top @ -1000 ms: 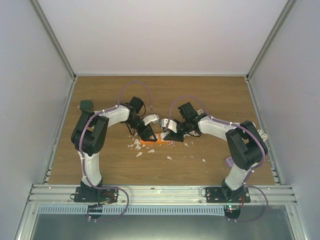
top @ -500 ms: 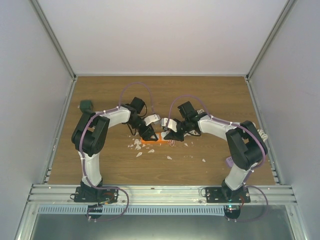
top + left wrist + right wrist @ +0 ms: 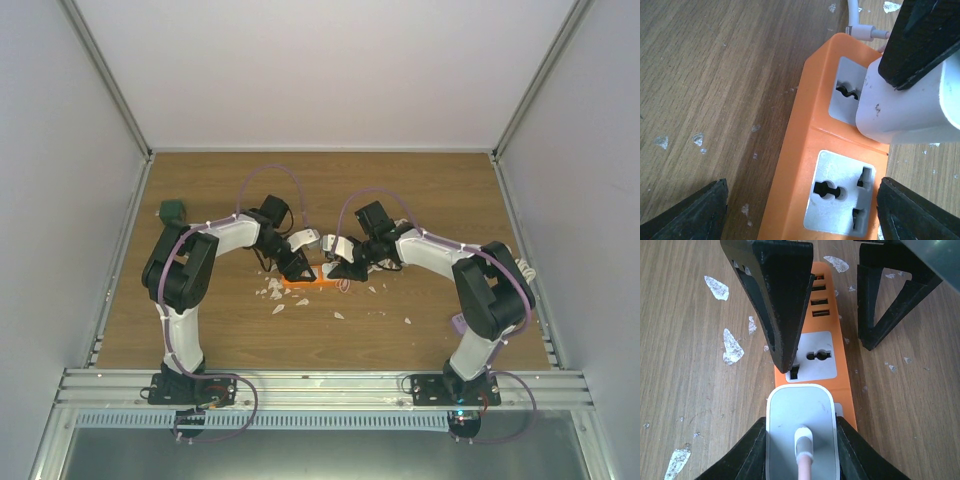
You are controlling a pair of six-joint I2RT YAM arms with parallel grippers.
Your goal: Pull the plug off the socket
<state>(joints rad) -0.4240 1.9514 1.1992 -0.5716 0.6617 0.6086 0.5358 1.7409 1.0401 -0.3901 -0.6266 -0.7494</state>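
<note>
The right pincer [image 3: 800,421] is clenched on the plug [image 3: 800,407], one black finger flat against each side of the white body. The cable [image 3: 803,460] leaves the plug's back straight toward the wrist. The plug sits in the end outlet of the orange power strip [image 3: 812,95], the end nearer the right arm [image 3: 490,290], so the thing to pull is already inside this grip. The pull has to run straight back along the plug's own axis, away from the strip's face.

The strip's long axis runs away from the right pincer toward the left pincer [image 3: 802,180]. That one is released and hangs over the next, empty outlet with a finger on each side of the strip. Whether a fingertip touches the orange edge cannot be told. It looks placed to hold the strip down on the tabletop [image 3: 715,75] so that the strip does not lift with the plug.

From above, both arms bend at the elbow and reach inward, wrists tipped down, meeting mid-tabletop. The left arm [image 3: 185,270] comes in from the strip's free end. White flakes [image 3: 732,347] lie scattered around.
</note>
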